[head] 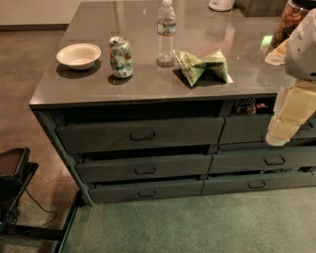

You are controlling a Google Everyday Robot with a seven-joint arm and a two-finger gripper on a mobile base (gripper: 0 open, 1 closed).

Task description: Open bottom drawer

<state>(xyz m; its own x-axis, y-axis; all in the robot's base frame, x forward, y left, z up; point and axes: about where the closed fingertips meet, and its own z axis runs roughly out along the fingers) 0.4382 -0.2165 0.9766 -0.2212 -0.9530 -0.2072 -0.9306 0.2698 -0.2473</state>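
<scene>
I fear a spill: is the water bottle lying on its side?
No, the water bottle stands upright beside the can; the gripper hangs at the right, above counter height.

Grey glossy counter top [143, 84], carrying along its front half, left to right: white bowl [78, 55]; upright drink can [121, 57], just beside the bowl; clear water bottle [166, 32], upright, white cap, set a little further back; crumpled green snack bag [202, 66], lying just right of the bottle's base. Far edge: a white item [220, 4] and a jar [291, 20], both cut off by the frame. Gripper [279, 132]: hangs above counter height at the far right, off the top.
</scene>
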